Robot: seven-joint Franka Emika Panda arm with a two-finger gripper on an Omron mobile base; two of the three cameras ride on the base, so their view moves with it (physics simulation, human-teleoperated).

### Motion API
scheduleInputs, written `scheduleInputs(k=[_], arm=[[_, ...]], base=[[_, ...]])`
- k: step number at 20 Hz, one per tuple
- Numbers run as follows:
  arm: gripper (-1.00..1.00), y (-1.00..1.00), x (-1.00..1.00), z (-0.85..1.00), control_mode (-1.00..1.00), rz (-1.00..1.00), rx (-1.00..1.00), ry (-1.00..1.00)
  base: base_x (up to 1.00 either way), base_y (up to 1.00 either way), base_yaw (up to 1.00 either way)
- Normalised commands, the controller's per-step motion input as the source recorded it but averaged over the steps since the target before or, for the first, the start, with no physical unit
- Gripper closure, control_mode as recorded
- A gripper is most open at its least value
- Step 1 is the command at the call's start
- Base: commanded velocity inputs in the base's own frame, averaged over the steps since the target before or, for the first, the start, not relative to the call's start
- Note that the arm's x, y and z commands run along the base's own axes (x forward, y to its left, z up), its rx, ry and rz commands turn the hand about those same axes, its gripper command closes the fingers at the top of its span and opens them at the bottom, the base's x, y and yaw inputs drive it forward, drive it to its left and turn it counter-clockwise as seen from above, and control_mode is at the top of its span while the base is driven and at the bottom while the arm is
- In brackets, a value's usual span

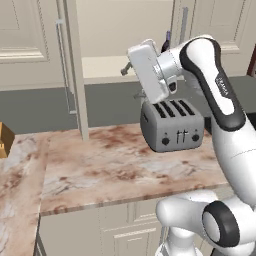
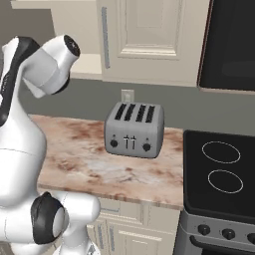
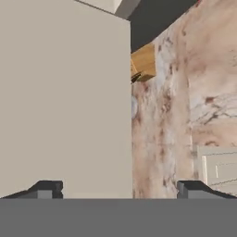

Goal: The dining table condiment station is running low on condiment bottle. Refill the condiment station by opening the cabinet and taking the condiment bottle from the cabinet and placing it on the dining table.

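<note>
We note the bottle inside the open cabinet, standing on the shelf at the right of the opening, just behind the robot's wrist; only its dark upper part shows, the rest hidden by the arm. The cabinet door stands swung out, edge-on in the left base view; in the hand view it fills the left half as a plain cream face. The gripper has its tips set wide apart with nothing between them; the left tip stands before the door face, the right one over the counter; we cannot tell whether either touches the door. Below the cabinet a grey toaster sits on the counter; a stove adjoins it on the right; a brown box lies at the counter's far left.

Our judgement on progress: the opening step appears done; the bottle is not yet grasped; its removal and the placing on the dining table remain, which is most of the work. The next reach must pass above the toaster and beside the door.
</note>
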Motion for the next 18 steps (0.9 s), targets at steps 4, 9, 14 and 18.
scheduleInputs(k=[4, 9, 14, 18], arm=[[-1.00, -1.00, -0.94, 0.06, -1.00, 0.08, -0.32, -0.40], [-1.00, -0.93, -0.54, 0.21, -1.00, 0.01, -0.38, -0.32], [-1.00, -0.70, 0.02, 0.03, -1.00, -0.03, -0.49, -0.46], [-1.00, -0.50, 0.36, 0.00, -1.00, -0.14, -0.37, -0.62]], base=[[0.00, 0.00, 0.00], [0.00, 0.00, 0.00], [0.00, 0.00, 0.00], [0.00, 0.00, 0.00]])
